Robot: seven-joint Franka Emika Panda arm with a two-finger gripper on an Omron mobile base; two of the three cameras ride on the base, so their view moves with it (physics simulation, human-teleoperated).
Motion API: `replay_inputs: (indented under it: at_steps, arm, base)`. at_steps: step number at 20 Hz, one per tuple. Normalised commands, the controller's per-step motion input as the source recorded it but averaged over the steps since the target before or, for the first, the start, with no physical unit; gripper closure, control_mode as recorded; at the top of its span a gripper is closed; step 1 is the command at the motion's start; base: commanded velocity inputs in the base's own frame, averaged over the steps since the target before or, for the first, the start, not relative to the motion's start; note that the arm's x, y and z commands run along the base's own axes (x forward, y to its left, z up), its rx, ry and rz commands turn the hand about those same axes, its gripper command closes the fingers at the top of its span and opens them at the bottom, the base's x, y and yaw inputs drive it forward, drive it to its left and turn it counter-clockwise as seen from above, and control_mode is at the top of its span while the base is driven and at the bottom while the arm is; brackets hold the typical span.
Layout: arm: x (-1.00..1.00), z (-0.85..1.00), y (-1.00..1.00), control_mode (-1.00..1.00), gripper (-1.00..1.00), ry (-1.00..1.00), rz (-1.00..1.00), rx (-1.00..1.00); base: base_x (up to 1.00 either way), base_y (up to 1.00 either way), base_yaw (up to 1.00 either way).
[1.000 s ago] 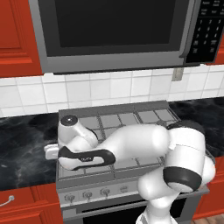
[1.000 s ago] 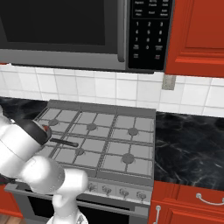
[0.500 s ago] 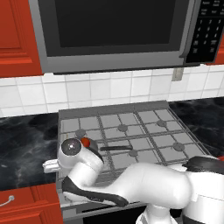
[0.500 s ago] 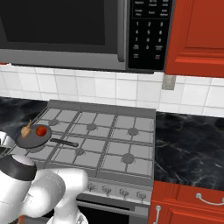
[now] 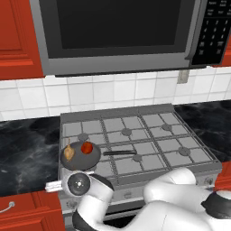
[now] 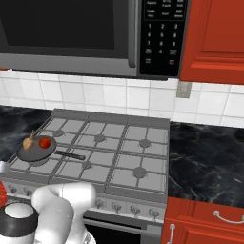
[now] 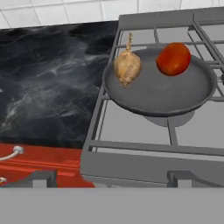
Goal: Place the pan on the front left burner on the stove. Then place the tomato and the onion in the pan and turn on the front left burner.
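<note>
Since the pan [image 5: 81, 156] is already seated on the front left burner [image 7: 168, 119] with the tomato [image 5: 87, 147] and onion [image 5: 69, 152] inside, only the knob is left; the spread, empty claw [image 7: 111, 181] should be squared to it before being closed and turned.

Above the range I see a dark microwave [image 5: 119, 34] with a grey frame, its black keypad panel [image 6: 159, 35] at the right side. Red wooden wall cabinets flank it: one at the left [image 5: 18, 38], one at the right [image 6: 214, 40]. Behind runs a white tiled backsplash [image 5: 103, 92] with a grey outlet plate [image 6: 183, 89] set in it. Black marbled countertop [image 6: 205, 157] stretches to either side. Below it, red lower cabinets [image 6: 205, 221] carry curved silver handles [image 6: 229, 218]. The light is even and flat, with soft shadows
</note>
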Motion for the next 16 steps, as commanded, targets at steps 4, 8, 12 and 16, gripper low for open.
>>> replay_inputs:
  at_steps: [4, 8, 12, 16]
  arm:
    - [-0.27, -0.06, -0.02, -1.00, -1.00, -0.20, 0.00, 0.13]
    - [-0.32, -0.23, -0.09, -1.00, -1.00, -0.24, 0.00, 0.26]
    - [-0.37, -0.19, -0.17, -1.00, -1.00, -0.24, -0.03, 0.24]
    - [-0.37, -0.21, -0.09, -1.00, -1.00, -0.17, -0.02, 0.10]
  base:
    - [0.00, 0.00, 0.00]
    - [0.00, 0.00, 0.00]
    - [0.00, 0.00, 0.00]
    - [0.00, 0.00, 0.00]
